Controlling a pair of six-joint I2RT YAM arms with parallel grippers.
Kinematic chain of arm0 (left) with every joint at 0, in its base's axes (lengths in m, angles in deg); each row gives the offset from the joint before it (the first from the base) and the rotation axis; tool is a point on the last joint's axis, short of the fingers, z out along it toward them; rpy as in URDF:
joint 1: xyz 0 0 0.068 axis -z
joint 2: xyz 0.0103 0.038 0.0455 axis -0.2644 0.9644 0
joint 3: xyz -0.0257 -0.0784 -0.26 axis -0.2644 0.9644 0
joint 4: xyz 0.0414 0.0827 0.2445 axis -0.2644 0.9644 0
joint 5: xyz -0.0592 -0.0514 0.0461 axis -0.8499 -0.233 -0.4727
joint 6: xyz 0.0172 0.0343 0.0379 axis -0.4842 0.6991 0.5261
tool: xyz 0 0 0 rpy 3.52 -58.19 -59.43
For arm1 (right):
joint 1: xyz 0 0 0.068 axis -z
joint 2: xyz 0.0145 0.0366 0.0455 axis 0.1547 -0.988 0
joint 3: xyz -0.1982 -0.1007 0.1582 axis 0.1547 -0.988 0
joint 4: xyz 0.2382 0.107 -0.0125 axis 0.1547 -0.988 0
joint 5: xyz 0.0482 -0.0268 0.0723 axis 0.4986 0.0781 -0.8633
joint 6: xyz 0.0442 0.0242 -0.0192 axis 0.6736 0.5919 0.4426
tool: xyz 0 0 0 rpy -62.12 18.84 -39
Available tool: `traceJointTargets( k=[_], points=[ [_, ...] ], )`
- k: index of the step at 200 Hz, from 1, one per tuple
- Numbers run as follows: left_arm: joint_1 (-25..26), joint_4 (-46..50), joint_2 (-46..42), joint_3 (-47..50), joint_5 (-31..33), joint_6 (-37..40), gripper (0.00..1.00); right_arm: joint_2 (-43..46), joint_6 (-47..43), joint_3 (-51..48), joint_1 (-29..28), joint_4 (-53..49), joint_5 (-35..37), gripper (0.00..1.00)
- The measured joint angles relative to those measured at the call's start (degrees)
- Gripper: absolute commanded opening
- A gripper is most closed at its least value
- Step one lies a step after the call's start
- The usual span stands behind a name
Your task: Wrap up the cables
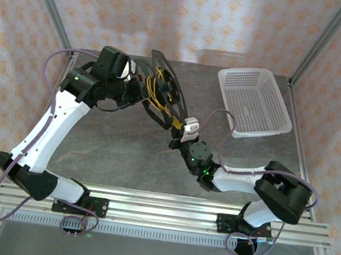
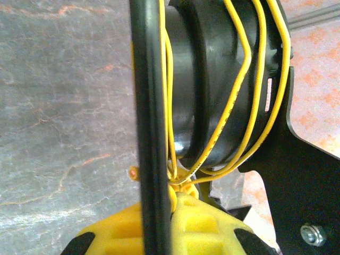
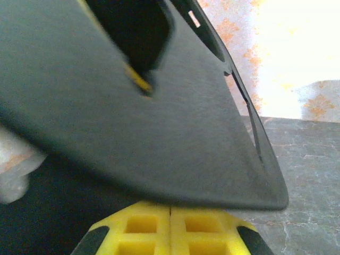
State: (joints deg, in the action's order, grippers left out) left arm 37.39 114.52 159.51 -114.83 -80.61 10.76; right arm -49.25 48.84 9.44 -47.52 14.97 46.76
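A black octagonal spool (image 1: 162,92) is held up on edge above the back of the table. Thin yellow cables (image 2: 241,90) run in loose loops round its black hub, and also show between the flanges (image 1: 157,85). My left gripper (image 1: 138,92) is shut on the rim of one flange (image 2: 151,106); its yellow fingers (image 2: 207,226) sit either side of that rim. My right gripper (image 3: 170,210) is shut, pads pressed together with nothing seen between them, just under the other flange (image 3: 159,133). It sits at the spool's lower near edge (image 1: 176,128). A bit of yellow cable (image 3: 139,79) shows through a slot.
A white mesh basket (image 1: 253,104) stands at the back right of the grey table (image 1: 111,151). Patterned curtain walls and metal posts close in the back and sides. An aluminium rail (image 1: 165,212) with both arm bases runs along the near edge.
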Motion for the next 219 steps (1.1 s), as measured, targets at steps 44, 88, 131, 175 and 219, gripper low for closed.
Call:
traceJointTargets(
  k=[44,88,131,175,219],
  points=[
    [-0.48,-2.08,-0.76,1.09,-1.29,-0.52,0.00,-4.90,-0.57,-0.83,5.01,11.17,-5.95,0.00],
    [-1.05,-6.27,-3.13,4.26,-3.80,-1.64,0.00,-5.07,4.90,-0.83,9.60,14.29,-15.06,0.00],
    [-1.11,-7.65,-3.34,5.09,-4.48,-2.45,0.00,-3.48,14.10,-0.85,11.50,14.27,-20.94,0.00],
    [-1.25,-14.49,-4.11,10.10,-8.11,-2.91,0.00,-1.95,21.46,-0.17,12.39,14.43,-25.83,0.00],
    [-2.21,-18.03,-4.63,11.87,-9.49,-3.34,0.00,-1.92,26.88,3.02,12.74,11.89,-28.74,0.00]
  ],
)
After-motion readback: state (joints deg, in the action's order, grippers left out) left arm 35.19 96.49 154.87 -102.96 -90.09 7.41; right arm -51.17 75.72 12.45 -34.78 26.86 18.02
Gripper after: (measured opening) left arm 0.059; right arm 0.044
